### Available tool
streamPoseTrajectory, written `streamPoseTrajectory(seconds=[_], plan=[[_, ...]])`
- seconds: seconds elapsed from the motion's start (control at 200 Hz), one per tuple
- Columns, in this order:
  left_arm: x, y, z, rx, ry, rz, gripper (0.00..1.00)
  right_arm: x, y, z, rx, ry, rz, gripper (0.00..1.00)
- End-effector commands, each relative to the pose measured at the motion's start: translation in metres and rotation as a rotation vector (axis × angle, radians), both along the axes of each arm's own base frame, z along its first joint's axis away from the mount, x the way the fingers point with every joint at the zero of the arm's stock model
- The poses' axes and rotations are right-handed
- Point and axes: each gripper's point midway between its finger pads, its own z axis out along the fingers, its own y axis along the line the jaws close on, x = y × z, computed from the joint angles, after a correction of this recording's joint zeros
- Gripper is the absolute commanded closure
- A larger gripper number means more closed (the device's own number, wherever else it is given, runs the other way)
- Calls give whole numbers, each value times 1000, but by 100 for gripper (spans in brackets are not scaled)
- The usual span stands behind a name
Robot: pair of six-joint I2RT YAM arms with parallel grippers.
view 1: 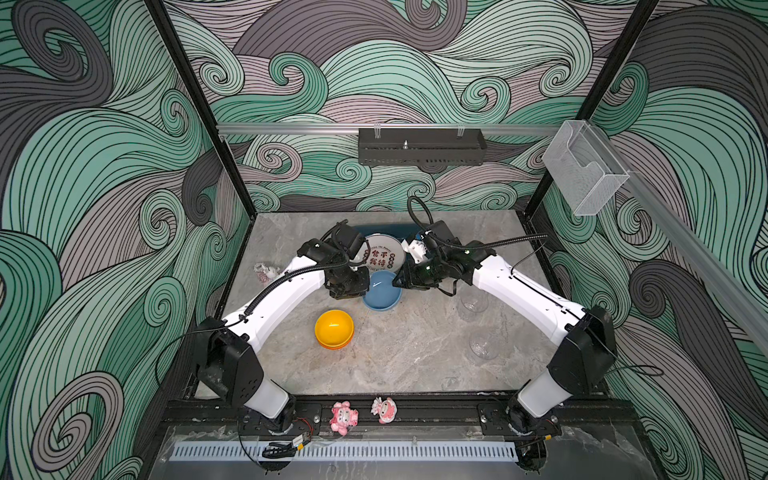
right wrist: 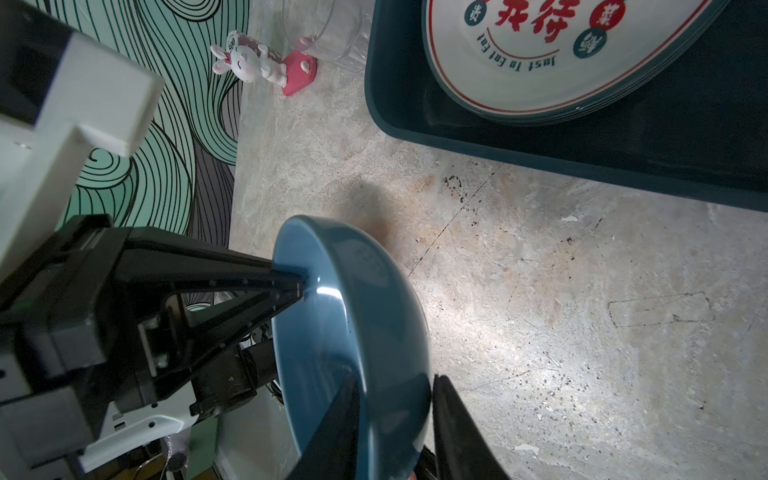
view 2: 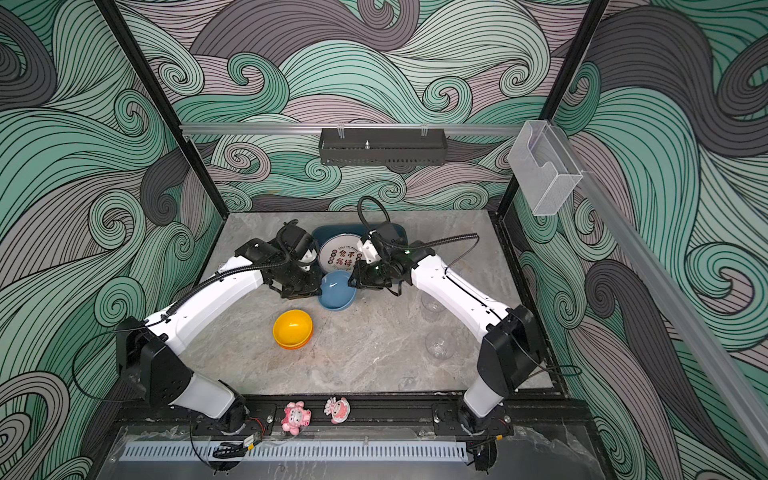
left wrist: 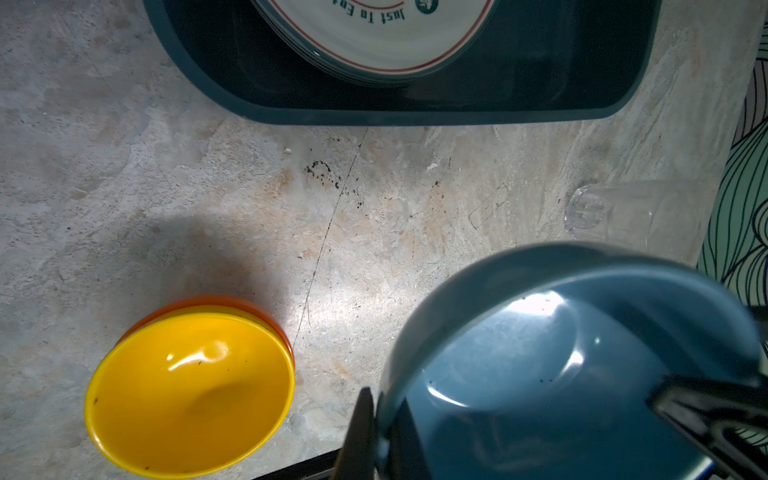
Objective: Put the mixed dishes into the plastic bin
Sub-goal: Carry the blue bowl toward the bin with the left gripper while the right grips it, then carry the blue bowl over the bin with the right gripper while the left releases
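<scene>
The left end effector (left wrist: 380, 436) clamps the blue bowl (view 1: 384, 293) at mid-frame, the right end effector (right wrist: 395, 428) straddles its rim, grip unclear; a premature release could drop it.

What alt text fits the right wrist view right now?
A blue bowl, tipped on edge, is pinched at its rim by the left gripper while the jaws of the right gripper straddle the opposite side. Beyond are a pink figurine, a clear glass, and the teal plastic bin holding stacked lettered plates.

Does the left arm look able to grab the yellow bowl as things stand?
Probably not: the left gripper is shut on the rim of the blue bowl, though nothing blocks the yellow bowl.
</scene>
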Motion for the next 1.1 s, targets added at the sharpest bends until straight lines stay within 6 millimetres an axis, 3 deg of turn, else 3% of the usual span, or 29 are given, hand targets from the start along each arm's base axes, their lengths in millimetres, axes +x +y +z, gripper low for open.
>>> streamPoseTrajectory(seconds=[0.0,0.475,0.7,1.096], plan=[[6,-7,15,-17,-33,-1,100,6,1,4,-10,-20,2,72],[10,-15,22,-48,-38,-6,100,20,-11,-8,-115,-66,-21,91],[10,-15,26,-60,-44,-2,86,30,-23,-10,-206,-116,-36,95],[4,-13,28,-72,-54,-2,74,51,-47,-4,-337,-207,-67,98]])
